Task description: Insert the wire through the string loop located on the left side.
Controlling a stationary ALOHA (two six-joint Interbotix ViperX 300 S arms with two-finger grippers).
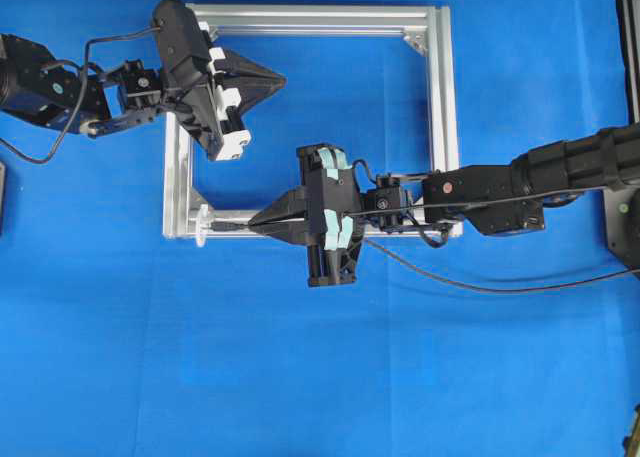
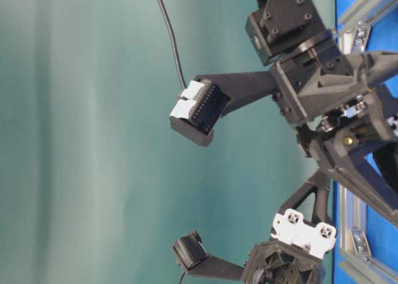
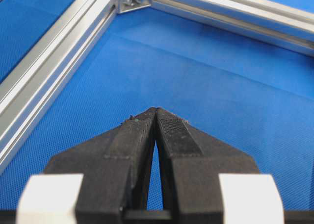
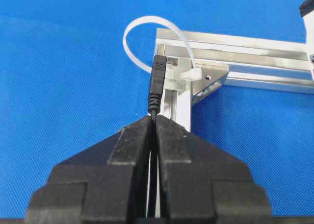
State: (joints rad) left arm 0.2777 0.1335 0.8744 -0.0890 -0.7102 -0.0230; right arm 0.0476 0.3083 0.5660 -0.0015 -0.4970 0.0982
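Observation:
My right gripper [image 1: 252, 220] [image 4: 153, 117] is shut on the wire just behind its small dark plug [image 1: 228, 222] [image 4: 158, 82]. The plug points left along the lower rail towards the whitish string loop [image 1: 203, 227] [image 4: 147, 19] at the silver frame's lower-left corner. In the right wrist view the plug's tip sits in front of the loop's opening. Whether it has entered, I cannot tell. The wire [image 1: 480, 287] trails right across the cloth. My left gripper [image 1: 283, 77] [image 3: 155, 109] hovers inside the frame's upper-left corner, shut and holding nothing.
The square aluminium frame [image 1: 440, 97] [image 4: 235, 42] lies on blue cloth, with metal brackets [image 3: 132, 1] in its corners. The right arm [image 1: 500, 192] crosses the frame's lower-right corner. The left arm [image 1: 60, 92] reaches in from the left edge.

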